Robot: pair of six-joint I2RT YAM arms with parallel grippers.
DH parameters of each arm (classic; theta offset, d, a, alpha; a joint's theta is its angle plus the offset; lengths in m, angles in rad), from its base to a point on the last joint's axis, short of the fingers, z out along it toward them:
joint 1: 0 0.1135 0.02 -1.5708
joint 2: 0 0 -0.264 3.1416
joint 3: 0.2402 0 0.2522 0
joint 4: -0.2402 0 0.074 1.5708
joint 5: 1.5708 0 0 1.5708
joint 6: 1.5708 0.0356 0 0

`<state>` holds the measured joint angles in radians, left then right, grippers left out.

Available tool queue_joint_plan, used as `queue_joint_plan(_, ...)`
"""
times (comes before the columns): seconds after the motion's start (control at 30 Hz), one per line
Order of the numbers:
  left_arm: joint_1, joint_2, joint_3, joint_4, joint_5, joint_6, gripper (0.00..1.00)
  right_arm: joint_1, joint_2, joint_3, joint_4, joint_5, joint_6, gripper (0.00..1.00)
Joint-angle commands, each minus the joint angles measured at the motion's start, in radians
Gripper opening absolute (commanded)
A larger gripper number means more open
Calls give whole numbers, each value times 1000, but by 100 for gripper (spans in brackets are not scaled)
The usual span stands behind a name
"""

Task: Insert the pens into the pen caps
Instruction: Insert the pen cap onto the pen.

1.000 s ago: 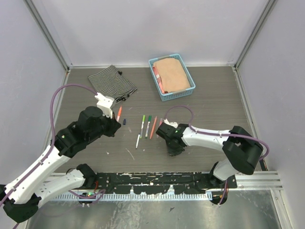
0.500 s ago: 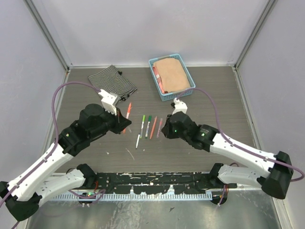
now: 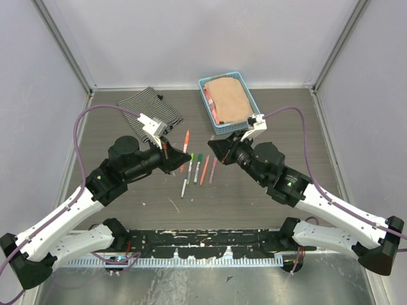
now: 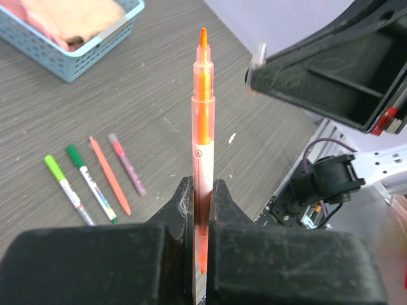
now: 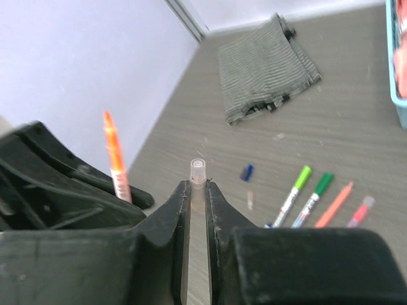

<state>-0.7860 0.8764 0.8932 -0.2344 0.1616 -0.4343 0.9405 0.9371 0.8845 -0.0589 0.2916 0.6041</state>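
Observation:
My left gripper [image 3: 173, 155] is shut on an uncapped orange pen [image 4: 203, 127], held off the table with its tip [image 3: 187, 133] pointing away from the jaws. My right gripper [image 3: 215, 147] is shut on a small clear pen cap [image 5: 198, 173] that sticks out past its fingertips. The two grippers face each other above the table, a short gap apart. The orange pen [image 5: 116, 155] stands left of the cap in the right wrist view. Several capped pens [image 3: 198, 169] lie side by side on the table below. A loose dark blue cap [image 5: 247, 172] lies near them.
A blue basket [image 3: 253, 101] with a tan cloth stands at the back centre. A striped cloth [image 3: 149, 109] lies at the back left. Grey walls close in both sides and the back.
Both arms rose and swung toward each other. The left lifted the orange pen up and right; the right came up from the table with the cap.

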Motion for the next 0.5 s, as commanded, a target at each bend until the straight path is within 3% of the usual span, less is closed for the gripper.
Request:
queue_joint_plan(0.0,-11,0,-15,126,75,-20,0,0,-54,54,180,27,-29,14)
queue_joint_plan(0.47,-46,30,-11,165,156,-13,0,0,-41,80,297,-14,-3,14)
